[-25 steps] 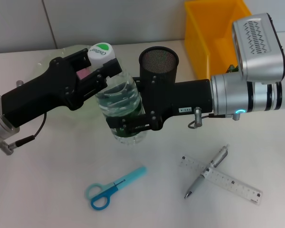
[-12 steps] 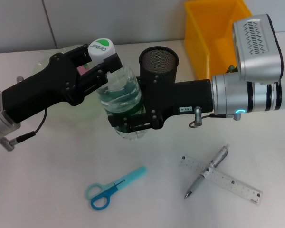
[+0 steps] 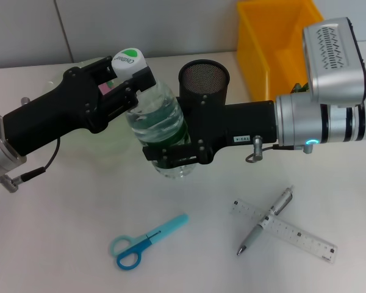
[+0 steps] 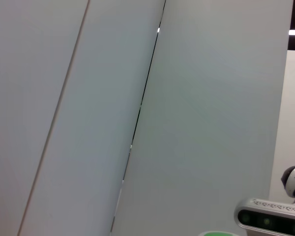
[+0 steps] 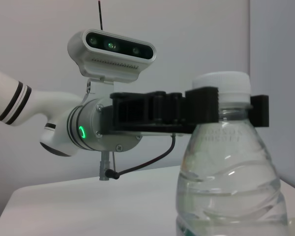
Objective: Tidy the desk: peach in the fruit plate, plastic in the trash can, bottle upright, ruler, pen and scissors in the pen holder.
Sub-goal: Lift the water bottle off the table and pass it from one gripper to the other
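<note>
A clear water bottle (image 3: 158,125) with a white and green cap (image 3: 129,62) stands almost upright above the table, held by both arms. My left gripper (image 3: 127,84) is shut on its neck just under the cap. My right gripper (image 3: 171,155) is shut around its lower body. The right wrist view shows the bottle (image 5: 231,187) close up, with the left gripper (image 5: 231,105) across its neck. Blue scissors (image 3: 146,242), a clear ruler (image 3: 287,231) and a silver pen (image 3: 265,221) lie on the near table. The black mesh pen holder (image 3: 204,76) stands behind the bottle. A pink peach shows partly behind my left gripper. Plastic is out of view.
A yellow bin (image 3: 274,36) stands at the back right, beside my right arm. A clear glass plate (image 3: 61,78) shows partly behind my left arm. The left wrist view shows only wall panels and the right arm's camera housing (image 4: 270,216).
The bottle has tipped slightly further over and shifted slightly right and away from me, with both grippers still shut on it.
</note>
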`<state>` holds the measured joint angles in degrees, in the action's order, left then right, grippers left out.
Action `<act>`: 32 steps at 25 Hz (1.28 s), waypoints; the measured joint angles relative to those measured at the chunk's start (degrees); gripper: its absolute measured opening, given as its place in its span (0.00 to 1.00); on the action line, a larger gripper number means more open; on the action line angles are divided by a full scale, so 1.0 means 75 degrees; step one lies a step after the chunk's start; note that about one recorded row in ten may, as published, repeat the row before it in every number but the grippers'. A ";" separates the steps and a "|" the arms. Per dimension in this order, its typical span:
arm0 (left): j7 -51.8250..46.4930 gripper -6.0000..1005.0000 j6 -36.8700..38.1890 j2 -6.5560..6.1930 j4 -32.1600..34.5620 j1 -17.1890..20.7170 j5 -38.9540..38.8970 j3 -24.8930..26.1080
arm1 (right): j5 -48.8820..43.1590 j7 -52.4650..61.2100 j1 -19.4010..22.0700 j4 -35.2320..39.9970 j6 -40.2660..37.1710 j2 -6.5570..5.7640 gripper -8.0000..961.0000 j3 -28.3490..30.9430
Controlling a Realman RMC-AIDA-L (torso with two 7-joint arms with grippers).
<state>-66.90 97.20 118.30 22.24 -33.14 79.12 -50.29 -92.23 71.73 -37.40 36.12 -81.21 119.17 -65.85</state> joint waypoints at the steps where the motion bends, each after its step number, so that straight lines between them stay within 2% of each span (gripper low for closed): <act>1: 0.0000 0.43 -0.0019 -0.0002 0.0000 0.0000 0.0003 0.0004 | -0.0002 0.0001 0.0022 0.0037 -0.0003 0.0000 0.80 0.0002; 23: -0.0004 0.44 -0.0165 -0.0061 0.0017 0.0010 0.0023 0.0025 | -0.0034 0.0016 0.0053 0.0107 0.0015 -0.0009 0.80 -0.0001; 32: -0.0204 0.44 -0.0121 -0.0022 0.0273 0.0003 0.0011 0.0012 | -0.0031 0.0011 0.0054 0.0090 0.0091 -0.0012 0.80 -0.0053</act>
<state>-68.43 96.29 118.14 24.28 -33.12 79.21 -50.20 -92.46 71.81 -37.00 36.80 -80.53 119.09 -66.25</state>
